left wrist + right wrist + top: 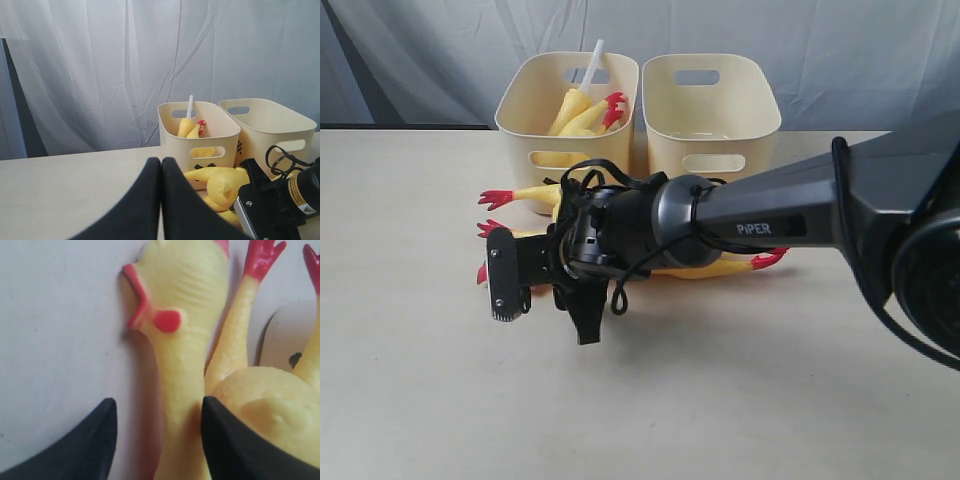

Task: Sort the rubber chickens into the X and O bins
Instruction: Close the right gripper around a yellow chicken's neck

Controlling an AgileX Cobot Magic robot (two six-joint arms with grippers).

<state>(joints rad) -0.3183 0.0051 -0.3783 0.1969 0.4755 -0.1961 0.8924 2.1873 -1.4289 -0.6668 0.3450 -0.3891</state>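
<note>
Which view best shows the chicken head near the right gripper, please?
The right wrist view: the chicken head lies close and unobstructed. The arm hides it in the exterior view; the left wrist view misses it.

Chickens (pixel 535 194) on table (pixel 420 350) before L bin (pixel 525 150); R bin (pixel 670 150) alongside.

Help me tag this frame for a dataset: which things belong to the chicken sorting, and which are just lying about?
Belong: left bin; right bin; rubber chickens inside the left one; loose rubber chickens in front.
Just there: white curtain; table.
</note>
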